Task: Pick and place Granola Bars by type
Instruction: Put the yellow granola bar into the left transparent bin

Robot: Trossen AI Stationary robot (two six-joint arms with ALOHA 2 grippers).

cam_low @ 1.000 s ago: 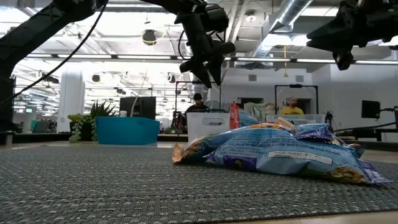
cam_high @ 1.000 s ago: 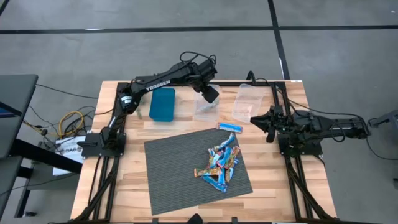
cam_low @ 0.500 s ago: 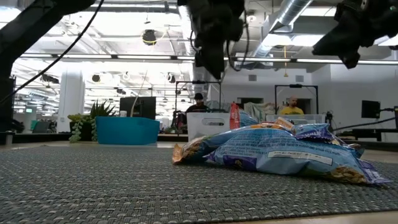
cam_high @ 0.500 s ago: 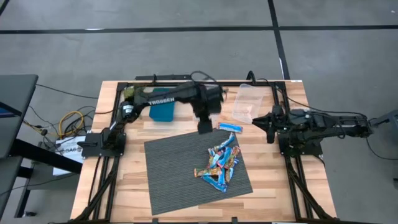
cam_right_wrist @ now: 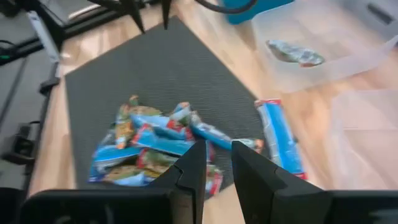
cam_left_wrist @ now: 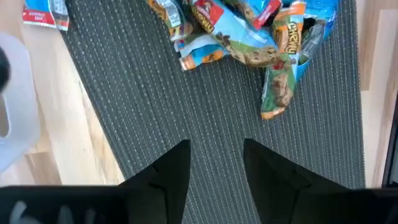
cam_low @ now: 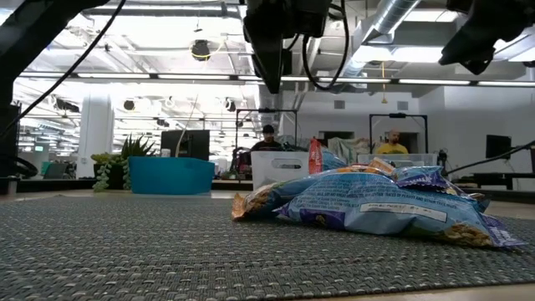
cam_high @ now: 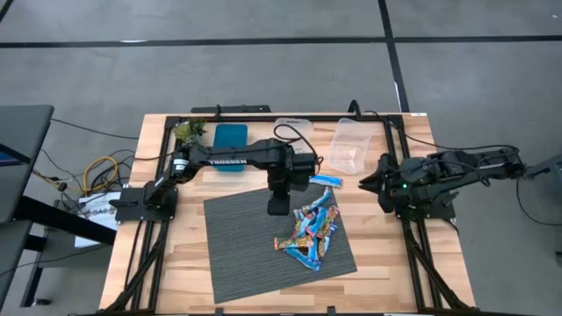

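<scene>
Several granola bars in blue-white and orange-red wrappers lie in a pile (cam_high: 309, 233) (cam_left_wrist: 249, 37) (cam_right_wrist: 155, 146) on a grey mat (cam_high: 244, 250). One blue bar (cam_high: 324, 180) (cam_right_wrist: 277, 134) lies alone on the wood beyond the mat's far edge. Another bar (cam_right_wrist: 292, 53) lies in a clear tub. My left gripper (cam_high: 277, 209) (cam_left_wrist: 216, 163) hangs open over the mat, pointing down, just left of the pile. My right gripper (cam_high: 363, 183) (cam_right_wrist: 217, 155) hovers right of the lone bar with its fingers a little apart, holding nothing.
Two clear tubs stand at the table's far side, one (cam_high: 348, 147) in the open and one (cam_high: 294, 125) partly under the left arm. A blue tray (cam_high: 230, 136) and a small plant (cam_high: 186, 132) stand left of them. Bare mat lies left of the pile.
My left gripper has swung from above the far tub toward the table's near edge and come down over the mat, beside the pile. My right gripper has drawn back a little toward the right edge. The bars have stayed where they were.
</scene>
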